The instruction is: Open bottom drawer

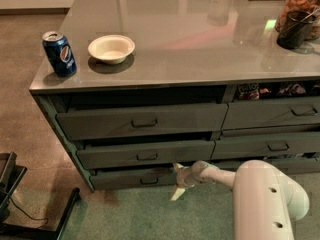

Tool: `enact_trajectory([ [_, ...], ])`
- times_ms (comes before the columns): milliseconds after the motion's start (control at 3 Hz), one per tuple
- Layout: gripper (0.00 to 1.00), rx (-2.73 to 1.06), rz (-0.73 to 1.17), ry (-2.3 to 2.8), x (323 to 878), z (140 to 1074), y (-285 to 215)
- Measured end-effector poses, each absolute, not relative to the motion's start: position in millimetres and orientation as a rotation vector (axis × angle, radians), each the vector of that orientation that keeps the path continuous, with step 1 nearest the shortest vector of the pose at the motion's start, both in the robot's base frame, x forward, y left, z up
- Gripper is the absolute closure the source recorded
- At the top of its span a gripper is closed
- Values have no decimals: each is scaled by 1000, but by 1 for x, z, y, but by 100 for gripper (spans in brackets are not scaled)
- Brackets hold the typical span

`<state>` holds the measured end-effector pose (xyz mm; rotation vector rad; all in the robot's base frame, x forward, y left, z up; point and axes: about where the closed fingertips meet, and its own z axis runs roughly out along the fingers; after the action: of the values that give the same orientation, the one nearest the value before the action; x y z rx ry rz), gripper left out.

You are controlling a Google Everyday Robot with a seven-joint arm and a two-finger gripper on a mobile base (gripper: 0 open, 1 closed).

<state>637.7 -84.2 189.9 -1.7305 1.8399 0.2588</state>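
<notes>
One claw (176,180) before shadowed bottom drawer (125,178)

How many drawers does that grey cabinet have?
6. Left stack: top drawer, middle drawer, bottom drawer, with the gripper at its right end. Right stack: upper right drawer, middle right drawer, lowest right drawer partly behind the arm. More may lie off-frame.

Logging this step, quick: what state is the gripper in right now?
Gripper: open, holding nothing, low in front of the bottom drawer, just right of its handle.
</notes>
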Motion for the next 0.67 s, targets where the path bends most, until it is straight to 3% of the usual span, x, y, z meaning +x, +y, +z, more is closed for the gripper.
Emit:
enact_trajectory([
  [667,0,-1801,274,1851,648,168,-80],
])
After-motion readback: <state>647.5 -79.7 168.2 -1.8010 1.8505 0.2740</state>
